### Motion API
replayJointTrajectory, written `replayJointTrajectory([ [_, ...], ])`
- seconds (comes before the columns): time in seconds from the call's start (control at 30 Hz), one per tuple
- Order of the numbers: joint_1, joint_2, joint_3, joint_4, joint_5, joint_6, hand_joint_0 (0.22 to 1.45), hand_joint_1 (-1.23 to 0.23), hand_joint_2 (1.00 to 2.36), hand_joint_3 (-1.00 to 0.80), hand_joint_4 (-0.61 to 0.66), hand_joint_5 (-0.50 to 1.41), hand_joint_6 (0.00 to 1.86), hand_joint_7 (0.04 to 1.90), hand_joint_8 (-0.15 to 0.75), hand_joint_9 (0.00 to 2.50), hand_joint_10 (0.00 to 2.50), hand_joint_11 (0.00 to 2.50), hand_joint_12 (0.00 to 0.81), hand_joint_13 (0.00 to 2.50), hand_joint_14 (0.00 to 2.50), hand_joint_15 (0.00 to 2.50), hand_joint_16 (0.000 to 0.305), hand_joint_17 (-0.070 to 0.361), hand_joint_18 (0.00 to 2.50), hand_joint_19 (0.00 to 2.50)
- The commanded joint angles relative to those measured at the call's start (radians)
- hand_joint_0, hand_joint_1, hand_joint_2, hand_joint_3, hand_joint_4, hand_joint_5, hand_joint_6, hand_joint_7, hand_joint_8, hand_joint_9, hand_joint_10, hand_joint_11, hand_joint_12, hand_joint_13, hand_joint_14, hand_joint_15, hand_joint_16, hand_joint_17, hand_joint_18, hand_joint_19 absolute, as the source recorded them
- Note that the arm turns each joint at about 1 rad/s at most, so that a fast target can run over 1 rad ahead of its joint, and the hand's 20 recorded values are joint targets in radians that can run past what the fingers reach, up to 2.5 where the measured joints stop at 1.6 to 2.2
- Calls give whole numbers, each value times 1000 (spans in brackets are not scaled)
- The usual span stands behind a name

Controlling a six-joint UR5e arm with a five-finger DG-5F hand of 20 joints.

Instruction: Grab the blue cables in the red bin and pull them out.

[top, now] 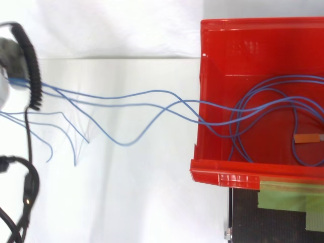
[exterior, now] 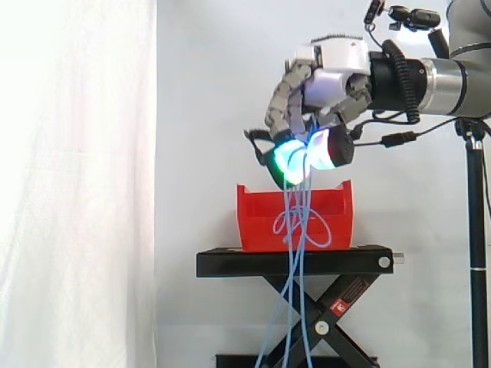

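Before the white fabric curtain (exterior: 77,184), a black scissor-lift stand (exterior: 291,262) carries the red plastic bin (exterior: 257,222). Above the bin hangs the grey-and-white robot hand (exterior: 330,73), its fingers curled down and its glowing cyan-green fingertips (exterior: 288,159) pressed together on the thin blue cables (exterior: 295,307), which are clamped between them.

From that pinch the strands drop past the bin's front, and loose ends dangle below the stand's top. Seen from above, the cables (top: 152,98) cross the bin's wall (top: 201,101) and run out over the white surface towards the hand.

So the grab looks done and the pull is partly made. Several wide loops lie on the bin floor, so a good length is left to draw out. Whether every strand is caught in the pinch is hard to tell from here.

The loops overlap one another and could snag as they tighten. A small orange tag (top: 308,137) on one strand may catch on the wall. A strip of green tape (top: 288,195) lies on the stand just beside the bin, clear of the cables.
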Motion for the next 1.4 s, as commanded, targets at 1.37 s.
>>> replayJointTrajectory([
  [1.37,12,6,0,208,-269,-295,876,-832,1000,-1000,-123,882,666,774,97,1520,52,2109,245,1448,1047,1671,43,96,1098,1087],
])
